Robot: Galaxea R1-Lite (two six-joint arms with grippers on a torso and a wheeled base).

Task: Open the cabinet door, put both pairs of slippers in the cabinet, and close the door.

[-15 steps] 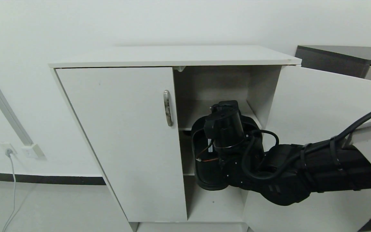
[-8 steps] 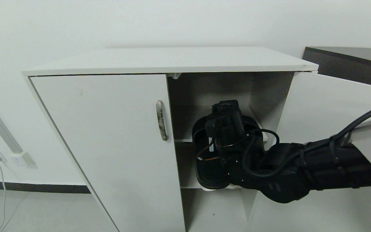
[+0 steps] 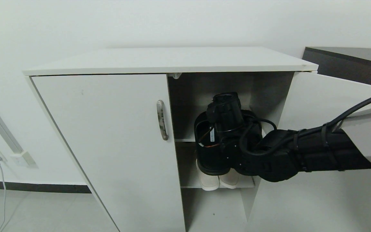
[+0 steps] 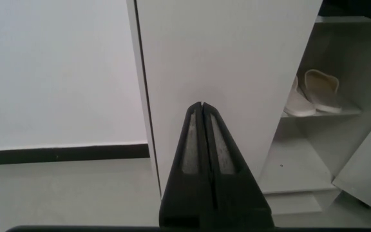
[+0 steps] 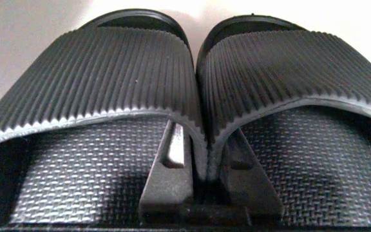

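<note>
Your right gripper [image 5: 205, 173] is clamped on the black slippers [image 3: 209, 151], its two fingers [image 5: 172, 154] pinching the pair's adjoining inner walls together just under the ribbed straps. You hold the pair at the open half of the cabinet [image 3: 172, 59], toes pointing inward, above the white slippers [image 3: 219, 182] that lie on the middle shelf [image 3: 188, 186]. The right door [image 3: 317, 96] stands swung out beside your arm.

Judge these slides as light, soft and springy. The textured footbeds and ribbed straps should resist slipping, but the thin walls may flex, so the heels could droop or splay. That shared inner edge near the straps looks like the sensible hold, since it takes both at once.

The right wrist view gives you the grip itself, which the wrist hides from the head view. The head view gives the pair's place against the shelves, though you cannot tell whether the toes touch the upper one. The left wrist view shows your left gripper [image 4: 201, 138] closed on nothing, facing the closed left door [image 4: 230, 58]
</note>
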